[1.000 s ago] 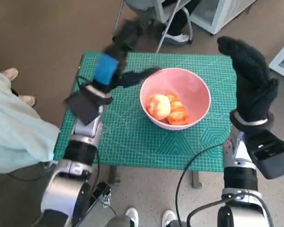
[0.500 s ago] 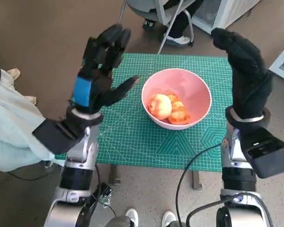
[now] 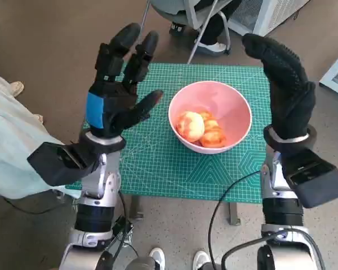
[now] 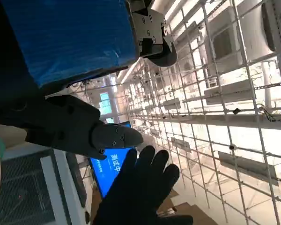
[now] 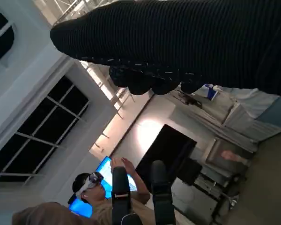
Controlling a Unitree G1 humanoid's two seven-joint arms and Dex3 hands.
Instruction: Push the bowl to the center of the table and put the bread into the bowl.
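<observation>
The left hand (image 3: 117, 98) is raised above the left part of the table (image 3: 158, 163), fingers spread wide, holding nothing. The right hand (image 3: 284, 84) is raised over the table's right edge, stretched out flat and holding nothing too. Between them sits the pink bowl (image 3: 210, 115), near the middle of the green table. The bread (image 3: 201, 129) lies inside the bowl. A blue screen (image 4: 113, 165) in the left wrist view shows large Chinese writing.
</observation>
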